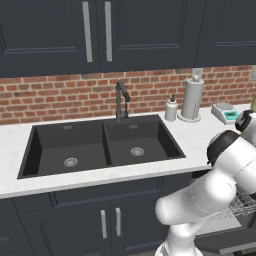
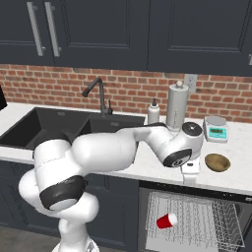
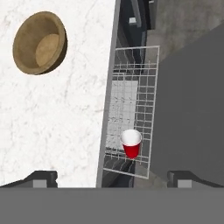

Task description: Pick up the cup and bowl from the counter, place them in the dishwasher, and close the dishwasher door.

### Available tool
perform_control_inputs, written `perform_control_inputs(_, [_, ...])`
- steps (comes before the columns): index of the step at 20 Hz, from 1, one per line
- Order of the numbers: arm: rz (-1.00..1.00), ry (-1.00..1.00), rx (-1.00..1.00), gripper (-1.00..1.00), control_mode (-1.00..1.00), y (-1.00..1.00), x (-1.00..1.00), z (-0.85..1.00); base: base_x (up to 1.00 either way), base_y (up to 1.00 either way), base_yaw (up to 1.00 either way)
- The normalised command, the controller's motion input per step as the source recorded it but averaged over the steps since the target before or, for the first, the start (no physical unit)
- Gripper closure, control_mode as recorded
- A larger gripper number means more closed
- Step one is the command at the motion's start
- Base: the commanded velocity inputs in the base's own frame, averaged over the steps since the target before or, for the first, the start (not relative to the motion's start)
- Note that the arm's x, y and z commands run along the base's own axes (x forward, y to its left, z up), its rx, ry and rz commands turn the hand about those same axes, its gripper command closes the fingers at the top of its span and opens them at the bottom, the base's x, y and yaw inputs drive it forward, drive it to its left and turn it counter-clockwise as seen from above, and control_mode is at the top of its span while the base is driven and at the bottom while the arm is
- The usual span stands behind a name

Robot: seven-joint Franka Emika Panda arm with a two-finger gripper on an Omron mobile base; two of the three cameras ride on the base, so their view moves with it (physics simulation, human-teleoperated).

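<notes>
Pincer [image 3: 112,178] tips sit at the bottom edge of the hand view, spread wide and released, with nothing between them; in the right base view the hand hangs over the front lip of the table [image 2: 147,170], just above the pulled-out rack [image 2: 197,216]. Red cup [image 3: 131,143] already rests in that rack, toward 6 o'clock in the hand view and lying tipped on the wires in the right base view, so that half of the job looks done. Bowl [image 3: 39,42] remains on the table, upright and mouth up, at 10 o'clock in the hand view and well apart from the tips; in the right base view it lies just at 3 o'clock of the hand, in front of the small scale [image 2: 216,129]. As I judge it, the step in hand is fetching the bowl. To do that well, carry the hand sideways over the table first, then descend with one tip inside the rim and one outside, pinching the wall instead of trying to span the whole bowl. Keep clear of the scale and the towel roll [image 2: 177,106] behind it. Dishwasher door [image 3: 192,109] lies open beside the rack, so closing it comes last.
</notes>
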Motion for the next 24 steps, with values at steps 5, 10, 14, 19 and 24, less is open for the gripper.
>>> perform_control_inputs(5, [0.03,0.0,0.07,-1.0,-1.0,-0.3,0.23,-0.02,0.0,0.0,0.0])
perform_control_inputs(10, [0.02,0.0,0.08,-1.0,-1.0,-0.32,0.24,0.0,0.0,0.0,0.0])
perform_control_inputs(14, [0.02,0.0,0.09,-1.0,-1.0,-0.38,0.24,0.0,0.0,0.0,0.0])
perform_control_inputs(19, [0.04,0.0,0.03,-1.0,-1.0,-0.22,0.11,-0.04,0.0,0.0,0.0])
perform_control_inputs(24, [0.0,-0.03,0.0,-1.0,-1.0,-0.31,0.08,-0.11,0.0,0.0,0.0])
